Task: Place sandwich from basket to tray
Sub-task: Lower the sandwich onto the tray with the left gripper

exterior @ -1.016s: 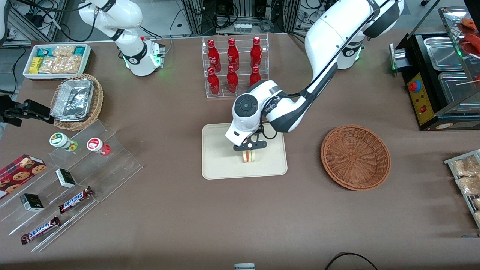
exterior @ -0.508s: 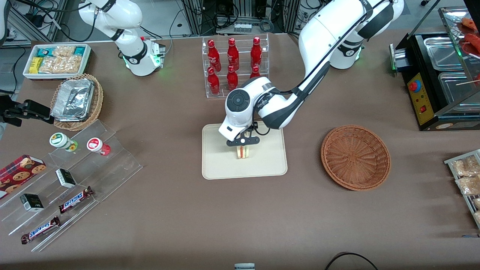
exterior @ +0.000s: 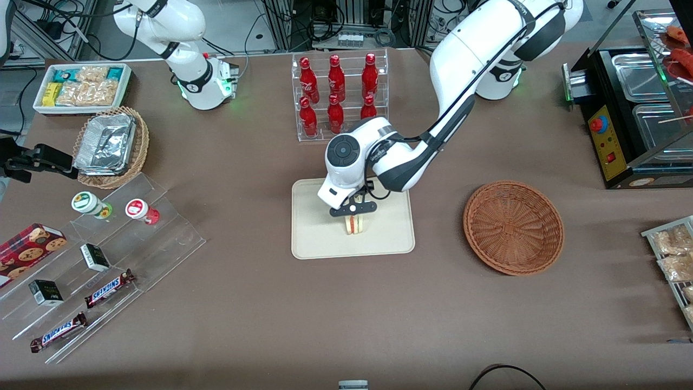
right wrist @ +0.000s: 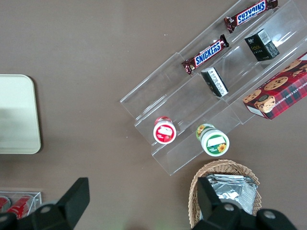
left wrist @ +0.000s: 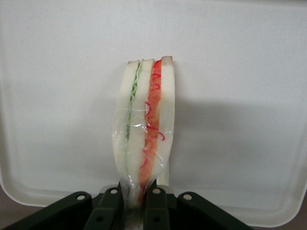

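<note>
The gripper (exterior: 353, 215) hung over the tray (exterior: 314, 238), fingers (left wrist: 156, 203) clamped on the sandwich (left wrist: 146, 127); lowering and letting go looked due next, with the basket (exterior: 513, 226) sitting empty nearby.

over the last second the gripper (exterior: 352, 215) held the sandwich (exterior: 353, 224) almost in place over the tray (exterior: 314, 238). the fingers (left wrist: 156, 203) still pinch the sandwich, which now sits lower, near the tray's middle.
</note>
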You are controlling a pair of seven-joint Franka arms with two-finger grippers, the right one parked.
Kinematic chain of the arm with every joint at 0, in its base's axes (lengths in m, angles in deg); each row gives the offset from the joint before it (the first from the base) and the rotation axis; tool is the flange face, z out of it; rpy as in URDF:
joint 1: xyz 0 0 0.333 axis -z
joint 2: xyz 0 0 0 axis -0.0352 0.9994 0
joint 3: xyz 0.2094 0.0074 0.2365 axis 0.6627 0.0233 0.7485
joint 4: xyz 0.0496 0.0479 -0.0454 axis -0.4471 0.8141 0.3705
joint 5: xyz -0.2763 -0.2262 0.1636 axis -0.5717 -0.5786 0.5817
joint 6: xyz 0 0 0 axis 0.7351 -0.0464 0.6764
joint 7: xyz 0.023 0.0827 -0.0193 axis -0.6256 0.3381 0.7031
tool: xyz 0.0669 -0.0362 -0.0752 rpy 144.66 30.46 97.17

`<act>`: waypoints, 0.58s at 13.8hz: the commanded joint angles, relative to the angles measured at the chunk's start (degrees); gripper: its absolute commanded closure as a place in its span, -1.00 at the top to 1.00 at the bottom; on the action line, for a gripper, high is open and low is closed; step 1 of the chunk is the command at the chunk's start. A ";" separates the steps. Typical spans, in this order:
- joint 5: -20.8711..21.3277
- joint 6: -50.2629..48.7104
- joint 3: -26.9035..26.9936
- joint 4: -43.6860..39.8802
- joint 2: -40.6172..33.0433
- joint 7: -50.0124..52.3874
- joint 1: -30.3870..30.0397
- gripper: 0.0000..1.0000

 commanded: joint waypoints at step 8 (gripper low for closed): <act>5.23 -0.43 0.57 -2.80 2.12 4.90 2.18 1.00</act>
